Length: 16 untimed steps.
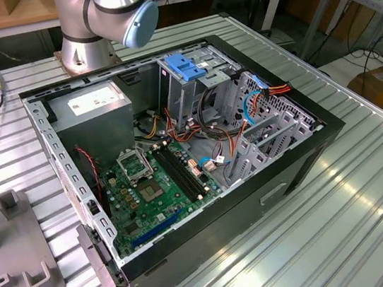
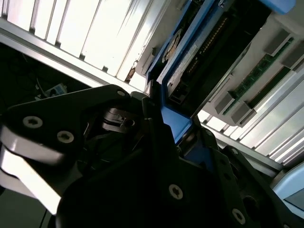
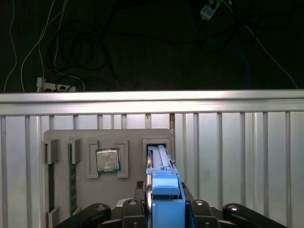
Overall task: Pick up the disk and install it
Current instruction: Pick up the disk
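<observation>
In both wrist views my gripper point(image 3: 165, 205) is shut on the disk point(image 3: 159, 159). The disk stands on edge, and its blue plastic bracket point(image 3: 166, 192) sits between the black fingers point(image 3: 137, 205). Its far end reaches into a slot of the grey parts holder point(image 3: 61, 142). In the second wrist view the disk point(image 2: 190, 57) shows its labelled metal side, with the blue bracket point(image 2: 173, 121) clamped in the gripper point(image 2: 175, 137). In the exterior view the open computer case point(image 1: 301, 164) lies on the table, with a blue-latched drive cage point(image 1: 186, 66) at its far side.
The holder also carries a processor chip point(image 3: 108, 160) and a memory stick point(image 3: 72, 180). Past the table's edge rail point(image 3: 152, 97), cables lie on a dark floor. Inside the case are a power-supply box point(image 1: 90, 108), a green motherboard point(image 1: 154, 184) and loose wiring point(image 1: 263, 97). The arm's base point(image 1: 96, 21) stands behind the case.
</observation>
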{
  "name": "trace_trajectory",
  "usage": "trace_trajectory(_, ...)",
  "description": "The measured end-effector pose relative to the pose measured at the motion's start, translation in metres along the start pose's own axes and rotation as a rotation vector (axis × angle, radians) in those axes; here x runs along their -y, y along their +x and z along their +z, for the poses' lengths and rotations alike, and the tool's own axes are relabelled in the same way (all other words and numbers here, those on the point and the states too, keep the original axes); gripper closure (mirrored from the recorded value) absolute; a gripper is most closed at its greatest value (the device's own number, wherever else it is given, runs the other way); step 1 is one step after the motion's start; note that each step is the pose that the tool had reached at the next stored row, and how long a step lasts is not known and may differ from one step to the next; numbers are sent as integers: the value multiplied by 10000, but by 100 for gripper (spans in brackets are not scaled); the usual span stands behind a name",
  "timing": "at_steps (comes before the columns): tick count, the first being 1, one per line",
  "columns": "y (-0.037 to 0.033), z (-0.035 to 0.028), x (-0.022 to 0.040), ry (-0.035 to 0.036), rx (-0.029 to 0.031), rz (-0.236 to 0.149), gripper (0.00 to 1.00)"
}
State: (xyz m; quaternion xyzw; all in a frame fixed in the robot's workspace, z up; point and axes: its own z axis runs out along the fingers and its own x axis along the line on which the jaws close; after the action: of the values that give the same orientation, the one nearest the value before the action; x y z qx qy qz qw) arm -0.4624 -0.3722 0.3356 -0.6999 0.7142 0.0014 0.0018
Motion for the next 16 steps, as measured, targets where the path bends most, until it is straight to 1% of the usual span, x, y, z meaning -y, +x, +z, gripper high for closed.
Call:
trace_trajectory(4,0,-77,0,0,0,0,63)
trace_trajectory(6,0,-130,0,-2,1,0,63)
trace_trajectory(8,-1,-205,0,-2,1,0,63)
trace_trajectory(14,-1,-299,0,-4,1,0,63)
trace_trajectory(16,-1,-346,1,-5,1,-1,63)
